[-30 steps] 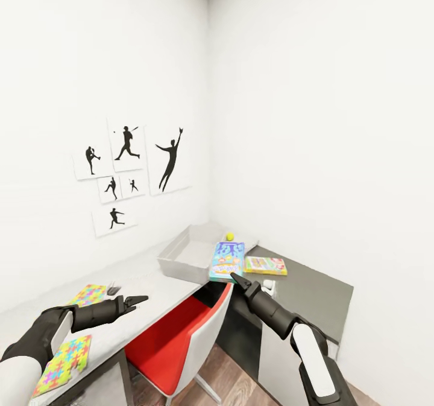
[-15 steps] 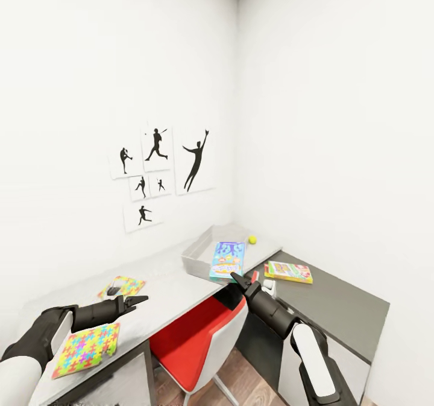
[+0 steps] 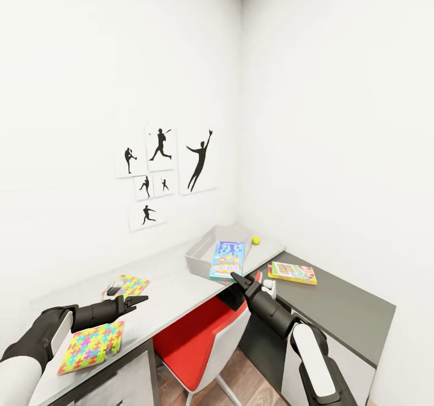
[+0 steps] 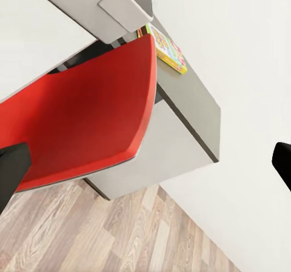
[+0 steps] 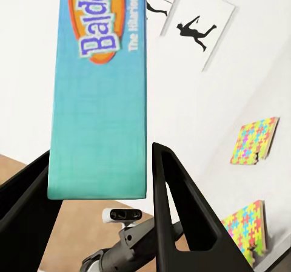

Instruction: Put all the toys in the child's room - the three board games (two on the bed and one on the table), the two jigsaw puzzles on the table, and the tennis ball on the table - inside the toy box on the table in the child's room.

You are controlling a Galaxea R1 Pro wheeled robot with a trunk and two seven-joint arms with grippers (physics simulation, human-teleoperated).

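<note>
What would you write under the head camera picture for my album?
Right gripper holding a blue board game beside the grey toy box on the table.

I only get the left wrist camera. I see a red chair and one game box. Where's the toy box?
Observer: In the head view, the toy box sits on the table near the room's corner.
Operator: Is my right pincer holding something?
Observer: Yes, the right pincer grips the blue board game by its edge.
Operator: Where's the ball?
Observer: The tennis ball lies on the table beside the toy box's far end.
</note>
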